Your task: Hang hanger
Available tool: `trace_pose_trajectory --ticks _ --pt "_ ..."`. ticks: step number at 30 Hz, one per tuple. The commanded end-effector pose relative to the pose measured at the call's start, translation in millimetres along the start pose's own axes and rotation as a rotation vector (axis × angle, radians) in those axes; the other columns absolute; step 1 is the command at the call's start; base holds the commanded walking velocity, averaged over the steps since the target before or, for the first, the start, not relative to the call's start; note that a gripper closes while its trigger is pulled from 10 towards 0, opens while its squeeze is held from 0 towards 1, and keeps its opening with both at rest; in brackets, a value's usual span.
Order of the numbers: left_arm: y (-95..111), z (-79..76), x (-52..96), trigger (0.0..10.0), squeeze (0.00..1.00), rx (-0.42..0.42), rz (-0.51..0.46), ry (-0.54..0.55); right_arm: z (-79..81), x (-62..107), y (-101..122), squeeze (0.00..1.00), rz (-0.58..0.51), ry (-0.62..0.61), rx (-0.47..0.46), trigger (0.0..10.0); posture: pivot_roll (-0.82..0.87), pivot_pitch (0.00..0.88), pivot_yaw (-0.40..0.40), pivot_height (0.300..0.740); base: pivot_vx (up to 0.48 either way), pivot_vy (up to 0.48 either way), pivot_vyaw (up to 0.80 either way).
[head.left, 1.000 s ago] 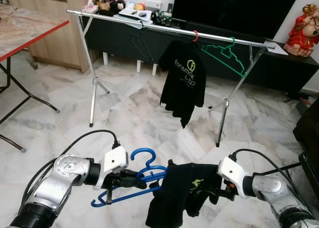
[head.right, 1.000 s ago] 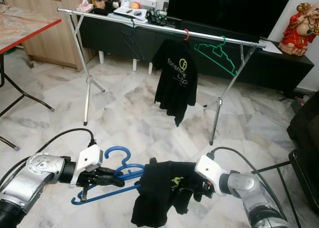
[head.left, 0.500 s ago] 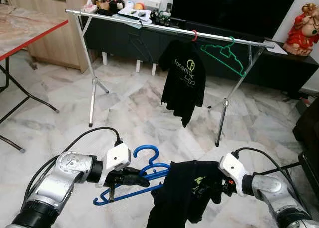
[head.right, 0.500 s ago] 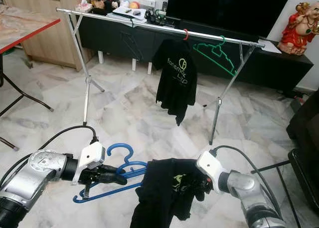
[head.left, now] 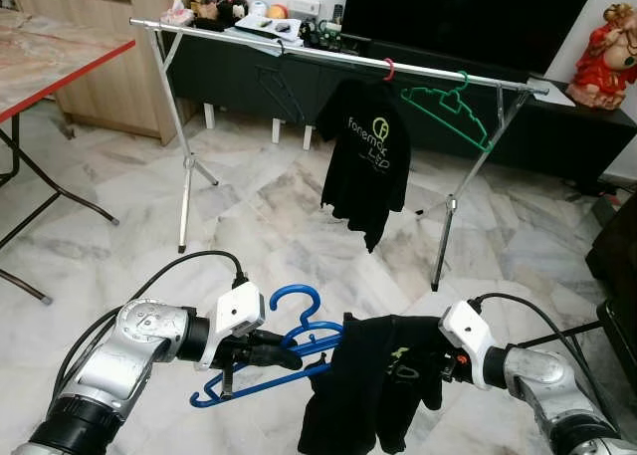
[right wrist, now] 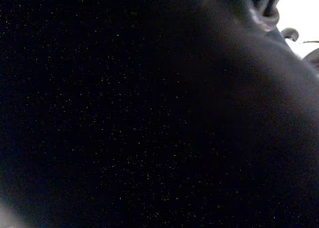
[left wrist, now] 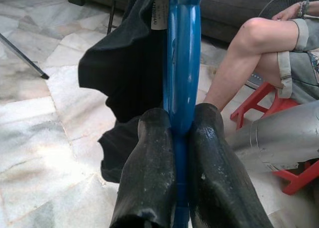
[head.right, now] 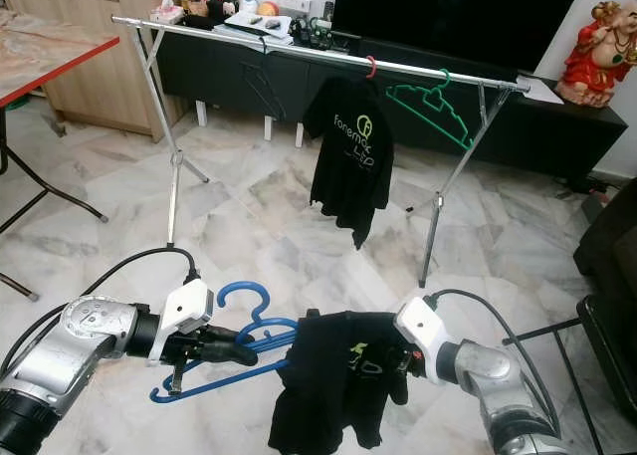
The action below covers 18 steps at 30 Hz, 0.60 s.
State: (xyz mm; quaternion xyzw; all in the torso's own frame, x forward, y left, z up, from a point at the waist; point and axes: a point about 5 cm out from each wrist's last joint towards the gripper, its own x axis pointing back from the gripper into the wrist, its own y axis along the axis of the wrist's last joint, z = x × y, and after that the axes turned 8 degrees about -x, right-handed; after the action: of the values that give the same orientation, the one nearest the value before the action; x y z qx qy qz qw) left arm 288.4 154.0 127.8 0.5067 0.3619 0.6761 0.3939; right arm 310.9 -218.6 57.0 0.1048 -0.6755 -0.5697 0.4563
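We carry the blue hanger, shirt draped on it, well short of the rail. Left gripper pinches it; right gripper's state we cannot tell. Next: walk closer, lift the hook over the rail.

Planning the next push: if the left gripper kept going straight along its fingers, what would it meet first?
The left gripper, shut on the blue hanger, points toward the black shirt draped on it; likely that first, though depth is unclear.

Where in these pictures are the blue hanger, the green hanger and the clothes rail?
blue hanger (head.left: pixel 291 298): left eye view, on its hook.
green hanger (head.left: pixel 460 115): left eye view, on its sloping shoulder.
clothes rail (head.right: pixel 199 29): right eye view, on the bare bar.
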Motion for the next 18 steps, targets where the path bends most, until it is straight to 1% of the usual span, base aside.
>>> trace_pose_trajectory --ticks 1,9,13,17,18 --pt "20 3.8 -6.0 0.0 0.00 -0.067 -0.076 -0.023 0.5 -2.0 4 0.00 -0.022 0.015 -0.015 0.0 -0.01 0.088 -0.143 0.740 0.000 0.000 0.00" --pt "20 4.6 -5.3 0.0 0.00 -0.066 -0.072 -0.021 2.9 -3.9 3 0.00 -0.026 0.035 -0.035 0.0 0.00 0.089 -0.139 0.740 0.000 0.000 0.00" --pt "13 3.5 -4.0 0.0 0.00 -0.063 -0.023 -0.025 2.5 -3.3 3 0.00 -0.009 0.037 -0.022 0.0 -0.01 0.090 -0.137 0.740 0.000 0.000 0.00" --pt "9 1.9 -2.9 0.0 0.00 -0.056 -0.011 -0.026 2.5 -2.5 3 0.00 0.009 0.046 -0.001 0.0 -0.01 0.089 -0.135 0.740 0.000 0.000 0.00" --pt "2 1.3 -0.1 0.0 0.00 -0.043 0.015 -0.019 1.2 -1.2 4 0.00 0.011 0.040 0.010 0.0 -0.01 0.090 -0.135 0.740 0.000 0.000 0.00"
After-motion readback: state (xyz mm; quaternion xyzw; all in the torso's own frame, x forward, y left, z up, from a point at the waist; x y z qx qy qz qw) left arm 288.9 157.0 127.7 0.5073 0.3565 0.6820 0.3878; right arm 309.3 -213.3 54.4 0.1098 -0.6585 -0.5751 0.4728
